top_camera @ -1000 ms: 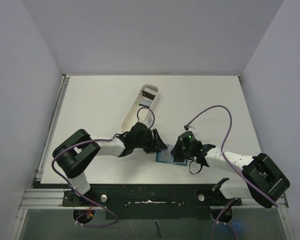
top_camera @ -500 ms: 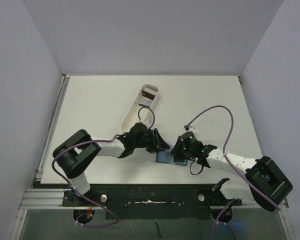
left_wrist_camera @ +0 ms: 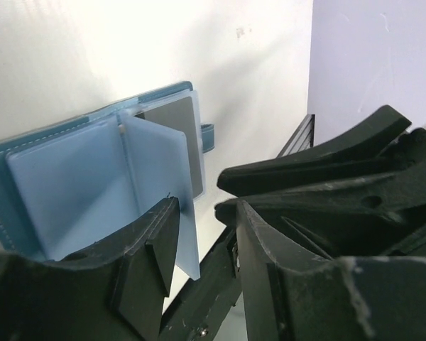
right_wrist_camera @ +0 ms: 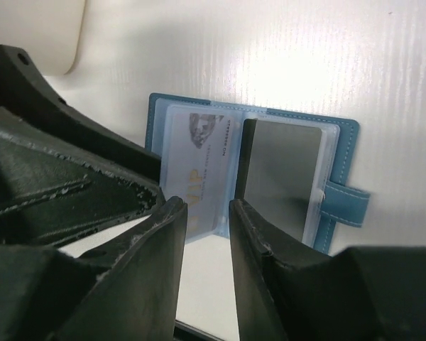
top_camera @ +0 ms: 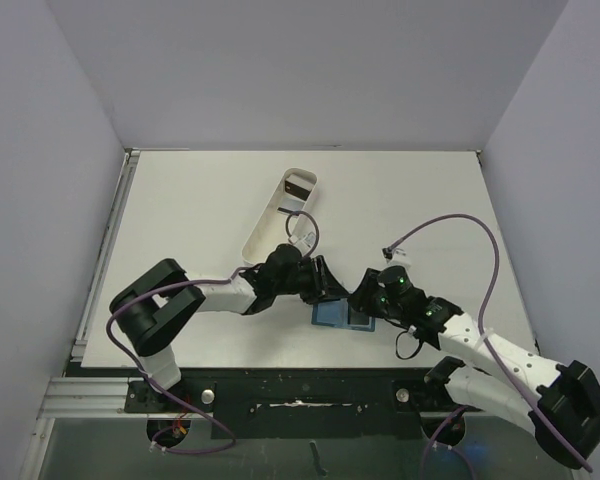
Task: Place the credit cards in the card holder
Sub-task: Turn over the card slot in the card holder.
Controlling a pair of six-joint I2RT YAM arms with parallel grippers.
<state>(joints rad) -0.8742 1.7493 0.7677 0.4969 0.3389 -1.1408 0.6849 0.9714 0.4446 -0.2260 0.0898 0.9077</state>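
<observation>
The teal-blue card holder point(top_camera: 338, 316) lies open on the table between my two grippers. In the right wrist view a pale card point(right_wrist_camera: 199, 177) marked VIP sits in its left pocket and a grey credit card point(right_wrist_camera: 280, 181) in its right pocket. One pocket leaf point(left_wrist_camera: 163, 177) stands up from the spine. My left gripper point(left_wrist_camera: 202, 213) is open, with the leaf's free edge beside one finger point(left_wrist_camera: 145, 263) and a gap on the other side. My right gripper point(right_wrist_camera: 206, 209) is open just short of the holder's near edge, nothing between its fingers.
A long white tray point(top_camera: 265, 230) lies behind the left gripper, with a dark card point(top_camera: 300, 186) at its far end. The holder's snap tab point(right_wrist_camera: 346, 201) sticks out on the right. The table's near edge and black rail point(top_camera: 300, 372) are close by.
The right gripper has opened and drawn back a little from the holder, its arm swinging out to the right. The left gripper's jaws have narrowed slightly beside the raised leaf.
</observation>
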